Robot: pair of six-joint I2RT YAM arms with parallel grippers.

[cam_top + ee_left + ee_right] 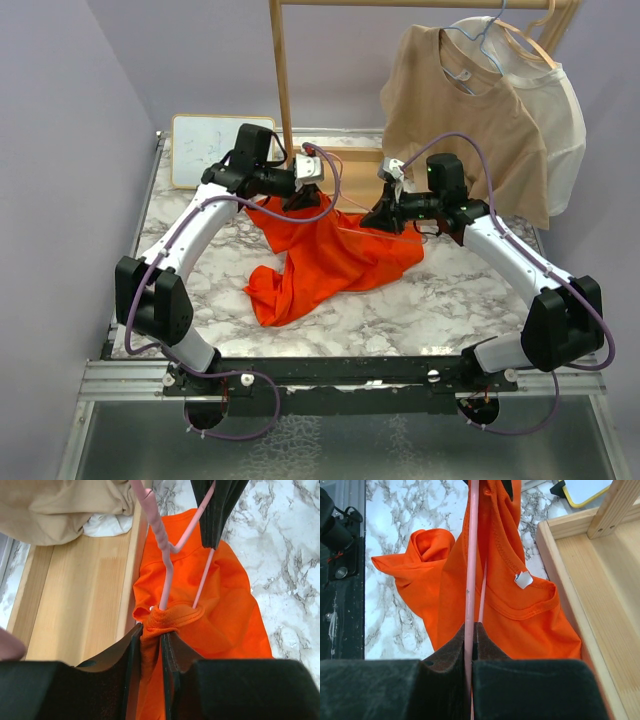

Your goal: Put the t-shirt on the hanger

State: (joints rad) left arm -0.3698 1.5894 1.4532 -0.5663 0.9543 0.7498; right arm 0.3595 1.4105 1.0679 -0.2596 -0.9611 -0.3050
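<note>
The orange-red t-shirt [325, 262] lies crumpled on the marble table, its upper part lifted between the two grippers. My left gripper [300, 196] is part open around the round neck's hem [172, 616]. The pink wire hanger [167, 575] passes through the neck opening into the t-shirt. My right gripper [385, 214] is shut on one wire of the hanger [471, 555], just above the t-shirt [525, 627]. A thin length of the hanger [372, 232] shows across the cloth in the top view. One end of the hanger is hidden inside the t-shirt.
A wooden rack stands at the back, its base tray [352, 172] right behind the grippers. A tan t-shirt [460, 110] on a light-blue hanger [475, 35] and a white t-shirt [562, 115] hang at the right. A small whiteboard [205, 150] lies back left.
</note>
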